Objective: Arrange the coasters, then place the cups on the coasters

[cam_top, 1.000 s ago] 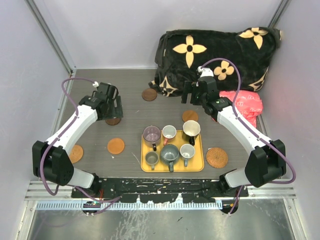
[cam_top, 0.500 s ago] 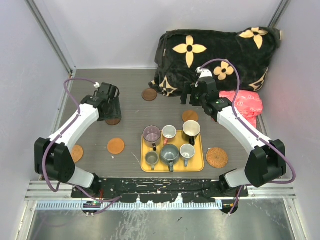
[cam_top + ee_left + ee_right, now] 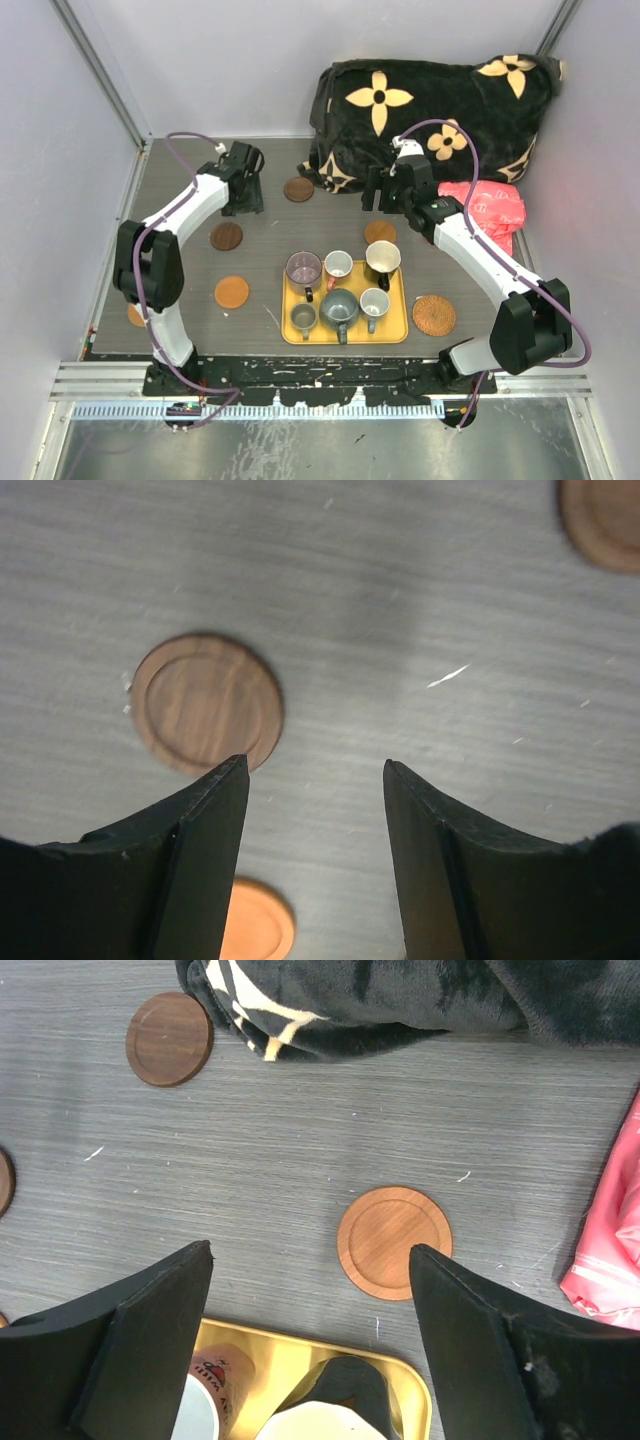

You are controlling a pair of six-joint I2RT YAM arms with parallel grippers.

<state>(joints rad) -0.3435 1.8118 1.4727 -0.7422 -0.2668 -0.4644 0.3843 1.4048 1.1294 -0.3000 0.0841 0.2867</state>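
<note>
Several cups stand on the yellow tray [image 3: 399, 309]: purple [image 3: 303, 268], pink with white inside [image 3: 338, 264], black with cream inside [image 3: 382, 258], two grey [image 3: 338, 305] and olive [image 3: 303, 317]. Coasters lie flat on the table: dark brown [image 3: 226, 236] [image 3: 207, 715], orange [image 3: 232, 292] [image 3: 255, 920], dark brown [image 3: 297, 189] [image 3: 169, 1038], orange-brown [image 3: 379, 232] [image 3: 394, 1243], wicker [image 3: 434, 315]. My left gripper [image 3: 244, 192] [image 3: 315, 764] is open and empty above bare table beyond the dark brown coaster. My right gripper [image 3: 376, 190] [image 3: 310, 1248] is open, above the table between the orange-brown coaster and the blanket.
A black blanket with cream flowers [image 3: 430, 110] fills the back right, its edge near the back coaster. A pink bag [image 3: 490, 210] lies right of my right arm. Another coaster [image 3: 133, 316] peeks from behind my left arm. Walls enclose the table.
My left arm swung back and rightward off the dark brown coaster, which now lies uncovered, and its jaws narrowed. The right gripper stayed in place, jaws slightly narrower.
</note>
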